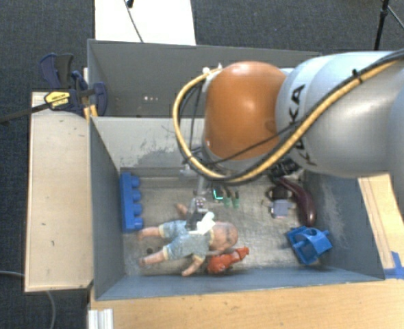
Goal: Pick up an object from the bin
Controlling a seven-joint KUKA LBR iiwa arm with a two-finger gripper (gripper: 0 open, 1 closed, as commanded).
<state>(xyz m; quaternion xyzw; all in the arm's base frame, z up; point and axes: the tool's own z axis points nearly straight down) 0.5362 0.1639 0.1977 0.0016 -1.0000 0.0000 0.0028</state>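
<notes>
My gripper [200,210] hangs low in the middle of the bin, under the arm's orange cover, right above a small doll [188,242]. The doll lies on its back along the front wall, in pale blue clothes, with its head [224,236] to the right and bare legs to the left. The gripper's tip is at the doll's chest, by a white patch [205,220]. A red toy [224,261] lies against the doll's front side, partly under it. Small green pieces [228,199] lie just right of the gripper.
A blue toy brick [130,201] stands along the left wall. At the right lie a dark maroon curved thing [302,199] with a grey block [280,209] beside it, and a blue plastic part [308,243] near the front right corner. The arm covers the bin's back right.
</notes>
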